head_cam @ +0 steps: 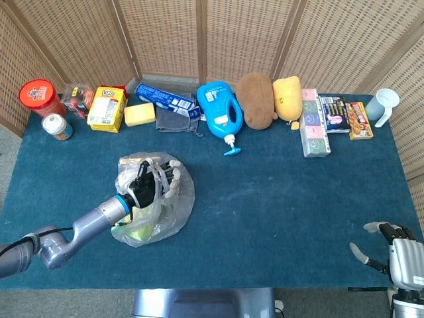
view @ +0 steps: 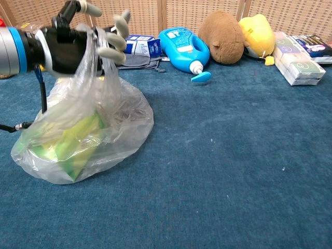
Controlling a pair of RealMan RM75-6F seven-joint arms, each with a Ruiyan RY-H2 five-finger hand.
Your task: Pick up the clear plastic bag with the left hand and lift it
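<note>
The clear plastic bag (head_cam: 169,207) (view: 98,140), holding green and yellow packets, rests on the blue table at the left. My left hand (head_cam: 151,185) (view: 77,40) is at its top, fingers curled through the handles, and the plastic is drawn up taut over it. The bottom of the bag still touches the cloth. My right hand (head_cam: 396,250) hovers at the near right corner of the table, fingers apart and holding nothing; the chest view does not show it.
Along the far edge stand a red-lidded jar (head_cam: 40,96), a yellow box (head_cam: 108,108), a grey cloth (head_cam: 173,119), a blue detergent bottle (head_cam: 220,114) (view: 184,47), a brown plush (head_cam: 256,99), a yellow plush (head_cam: 287,98), several boxes (head_cam: 315,126) and a cup (head_cam: 385,105).
</note>
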